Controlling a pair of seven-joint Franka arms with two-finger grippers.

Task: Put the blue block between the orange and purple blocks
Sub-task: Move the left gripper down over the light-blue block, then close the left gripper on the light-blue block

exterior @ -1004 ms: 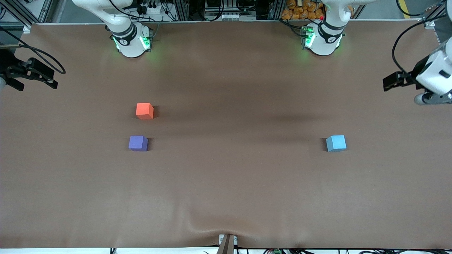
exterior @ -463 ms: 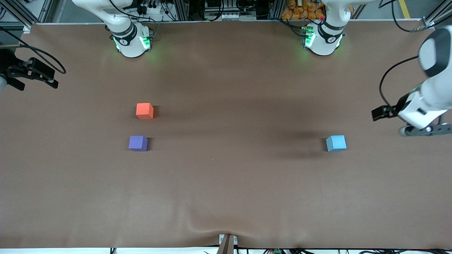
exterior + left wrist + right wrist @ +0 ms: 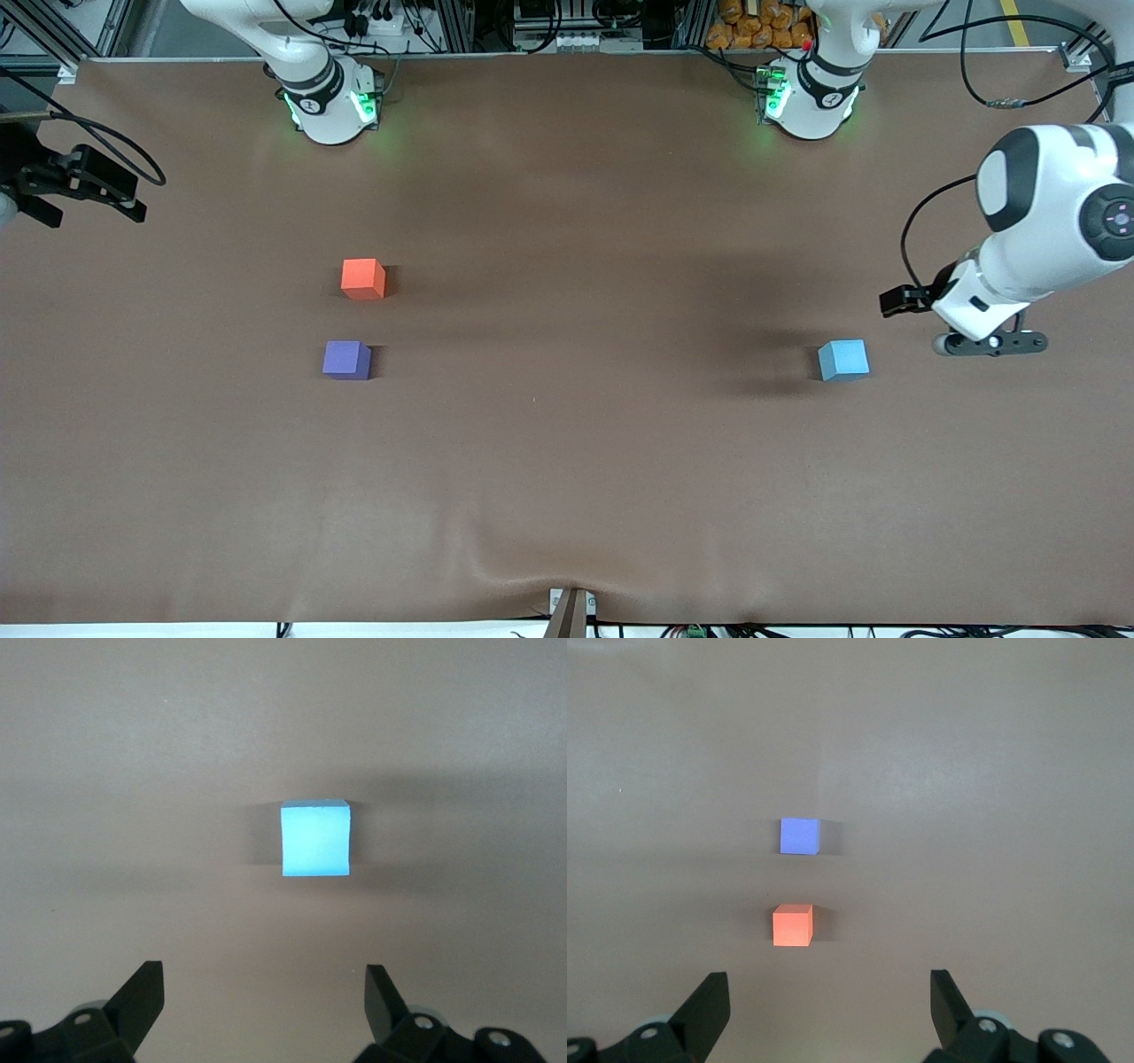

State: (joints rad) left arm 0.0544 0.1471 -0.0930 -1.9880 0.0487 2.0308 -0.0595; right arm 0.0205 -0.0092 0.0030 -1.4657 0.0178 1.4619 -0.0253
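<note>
The sky-blue block (image 3: 843, 360) sits on the table toward the left arm's end; it also shows in the left wrist view (image 3: 316, 839). My left gripper (image 3: 990, 342) is open and empty, in the air beside the block toward the table's end; its fingertips (image 3: 142, 988) stand wide apart, short of the block. The orange block (image 3: 363, 278) and the purple block (image 3: 346, 360) sit toward the right arm's end, the purple nearer the front camera, a gap between them. My right gripper (image 3: 828, 992) is open and empty, waiting at the table's end, looking at the orange block (image 3: 792, 925) and the purple block (image 3: 800, 835).
The brown table cover (image 3: 567, 461) has a wrinkle at the front edge by a small bracket (image 3: 570, 610). The arm bases (image 3: 332, 102) stand along the back edge. Cables hang by the left arm (image 3: 921, 221).
My left arm has swung in from the table's end and come down toward the blue block. The right arm and all three blocks have not moved.
</note>
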